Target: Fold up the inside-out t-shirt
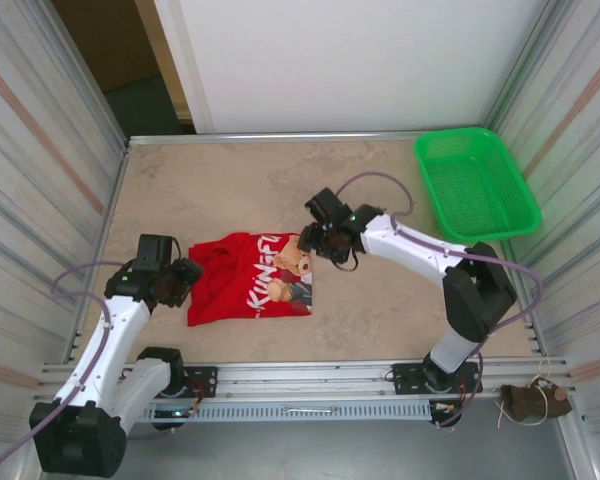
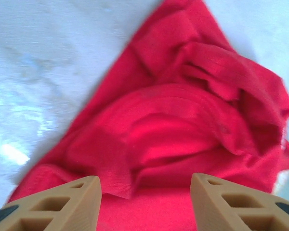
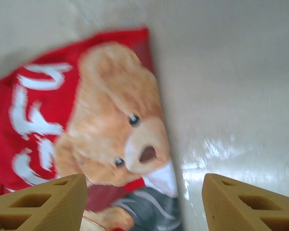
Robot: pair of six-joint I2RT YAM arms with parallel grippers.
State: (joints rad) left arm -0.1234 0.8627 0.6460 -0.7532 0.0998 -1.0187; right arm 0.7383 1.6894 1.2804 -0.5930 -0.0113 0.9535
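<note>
The inside-out t-shirt is bright red and lies bunched flat on the table, left of centre, with a bear print and white lettering facing up. My left gripper sits at the shirt's left edge. In the left wrist view its jaws stand apart over wrinkled red cloth and clamp nothing. My right gripper hovers at the shirt's upper right edge. It is open above the bear print, straddling the border between the cloth and the bare table.
A green mesh basket stands at the back right corner. Ribbed metal walls close in both sides, and a metal rail runs along the near edge. Bare tabletop lies to the right of the shirt.
</note>
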